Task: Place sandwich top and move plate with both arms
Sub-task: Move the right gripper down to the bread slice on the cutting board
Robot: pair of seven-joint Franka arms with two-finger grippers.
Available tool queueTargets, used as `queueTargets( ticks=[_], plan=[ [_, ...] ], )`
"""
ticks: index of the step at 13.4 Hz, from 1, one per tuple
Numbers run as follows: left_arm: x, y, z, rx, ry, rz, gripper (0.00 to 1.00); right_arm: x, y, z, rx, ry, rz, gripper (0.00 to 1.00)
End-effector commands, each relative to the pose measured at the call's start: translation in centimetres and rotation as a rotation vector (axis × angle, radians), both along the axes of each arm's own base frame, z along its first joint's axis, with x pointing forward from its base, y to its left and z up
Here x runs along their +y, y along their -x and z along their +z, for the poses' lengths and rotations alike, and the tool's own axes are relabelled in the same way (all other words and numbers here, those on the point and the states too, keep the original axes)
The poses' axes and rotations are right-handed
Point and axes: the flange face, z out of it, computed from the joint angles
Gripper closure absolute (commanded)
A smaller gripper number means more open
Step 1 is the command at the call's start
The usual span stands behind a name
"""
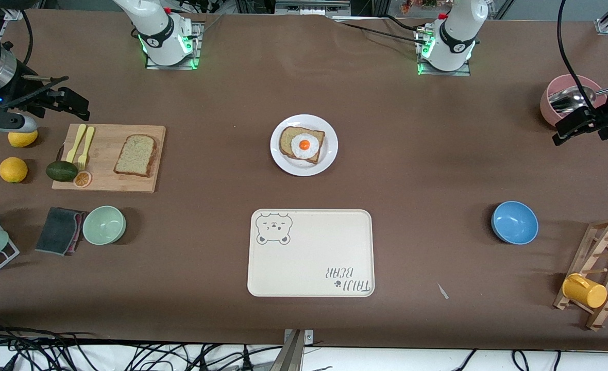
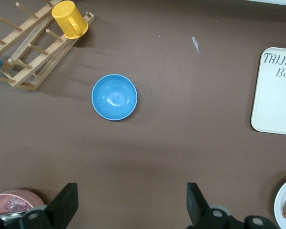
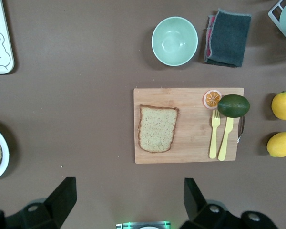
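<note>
Front view shows the plate (image 1: 304,145) in the middle of the table, and on it lies a slice of bread with a fried egg (image 1: 304,144). The sandwich top (image 1: 136,155) lies flat on a wooden cutting board (image 1: 108,157) toward the right arm's end of the table, well apart from the plate. On the same board are a yellow fork and knife (image 1: 81,144), an avocado (image 1: 61,170) at its edge and a dried orange slice (image 1: 82,179). Two lemons (image 1: 13,169) lie beside the board.

A cream tray with a bear drawing (image 1: 310,252) lies nearer to the camera than the plate. A green bowl (image 1: 104,224) and a dark cloth (image 1: 58,230) are nearer to the camera than the board. A blue bowl (image 1: 514,222) stands toward the left arm's end, near a wooden rack with a yellow cup (image 1: 584,290).

The right gripper (image 1: 51,100) hangs in the air over the table edge near the lemons, its fingers (image 3: 62,200) apart and holding nothing. The left gripper (image 1: 587,123) hangs over the table beside a pink bowl (image 1: 567,98), its fingers (image 2: 66,202) also apart and empty.
</note>
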Motion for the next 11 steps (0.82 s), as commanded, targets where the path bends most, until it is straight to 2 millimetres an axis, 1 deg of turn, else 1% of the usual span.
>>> queueTargets(
  ticks=[1, 2, 4, 5, 8, 9, 11],
  plan=[
    [-0.3, 0.3, 0.3, 0.002, 0.025, -0.001, 0.00, -0.1, 2.0, -1.2, 0.009, 0.023, -0.008, 0.01],
    [-0.3, 0.3, 0.3, 0.002, 0.025, -0.001, 0.00, -0.1, 2.9, -2.8, 0.000, 0.025, 0.010, 0.01],
    [-0.3, 0.3, 0.3, 0.002, 0.025, -0.001, 0.00, -0.1, 2.8, -4.7, 0.017, 0.016, 0.099, 0.01],
    [-0.3, 0.3, 0.3, 0.002, 0.025, -0.001, 0.00, -0.3, 3.0, -6.1, 0.014, 0.015, 0.112, 0.01],
    [-0.3, 0.3, 0.3, 0.002, 0.025, -0.001, 0.00, -0.4, 5.4, -11.4, -0.017, 0.019, 0.150, 0.01],
    [-0.3, 0.3, 0.3, 0.002, 0.025, -0.001, 0.00, -0.5, 6.0, -13.7, -0.021, 0.017, 0.180, 0.01],
    [-0.3, 0.3, 0.3, 0.002, 0.025, -0.001, 0.00, -0.8, 6.8, -17.2, -0.026, 0.007, 0.249, 0.01]
  ],
)
